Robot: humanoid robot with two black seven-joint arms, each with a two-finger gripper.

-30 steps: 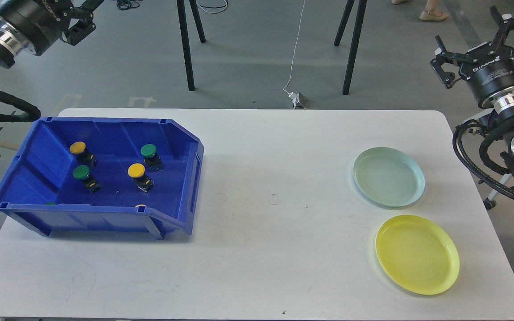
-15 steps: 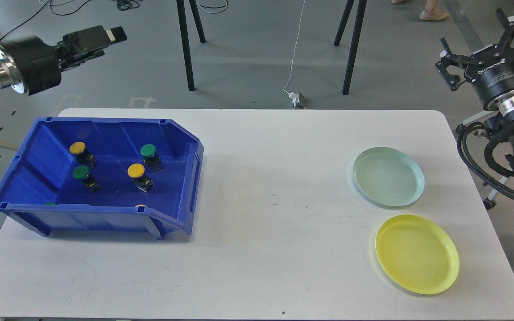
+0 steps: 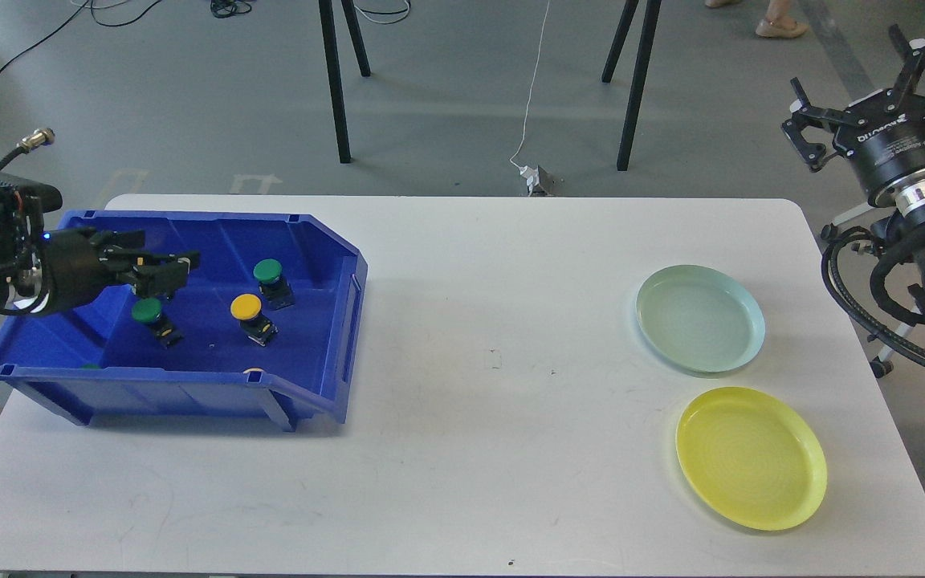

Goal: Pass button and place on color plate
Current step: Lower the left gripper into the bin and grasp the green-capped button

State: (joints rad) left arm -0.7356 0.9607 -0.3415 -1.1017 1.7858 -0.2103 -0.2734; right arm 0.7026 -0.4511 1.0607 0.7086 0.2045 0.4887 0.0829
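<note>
Left tool (image 3: 177,269) above the bin (image 3: 326,241), fingers too dark to tell apart; grip state unclear. Green button (image 3: 147,311) just below its tip, yellow button (image 3: 246,307) and another green (image 3: 268,271) to its right. Right tool (image 3: 880,88) open, off-table (image 3: 470,401). Plates (image 3: 699,319) close together.

In the blue bin (image 3: 326,241) at the counter's left lie three plainly visible buttons: a green button (image 3: 147,311), a yellow button (image 3: 246,306) and another green one (image 3: 268,271), each on a dark base. At right lie a pale green plate (image 3: 700,318) and, nearer, a yellow plate (image 3: 750,457), both empty.
</note>
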